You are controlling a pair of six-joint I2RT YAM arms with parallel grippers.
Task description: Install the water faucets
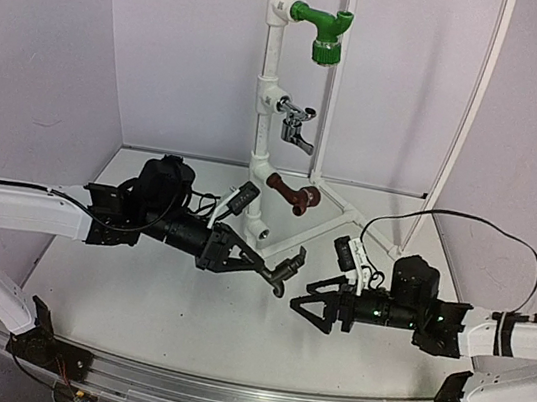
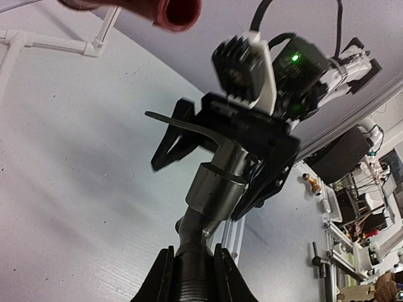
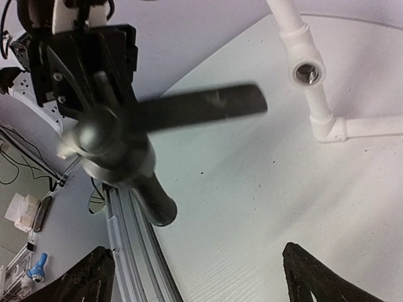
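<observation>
- The dark faucet (image 1: 285, 270) is held off the table (image 1: 160, 316), near the middle of the scene, just near and right of the foot of the white pipe stand (image 1: 267, 90).
- It is clamped by its threaded end in the left gripper (image 1: 254, 263), whose fingers (image 2: 162, 272) are closed tight on it. The lever is pointed away towards the back.
- The right gripper (image 1: 307, 296) is just right of the faucet. Its jaws are spread wide and nothing is held between them.
- Three faucets are already mounted on the stand: a green faucet (image 1: 322, 29) at the top, a silver faucet (image 1: 295, 124) below it, and a brown faucet (image 1: 295, 195) lower again.
- One open socket (image 3: 308, 72) is seen low on the stand, unfilled.
- The step in hand is judged to be the fitting of the last faucet, with the task mostly done.
- The threaded end is covered by the left fingers. A regrip or a handover to the right gripper is therefore likely needed, so that the thread can be lined up with the socket and screwed in.
</observation>
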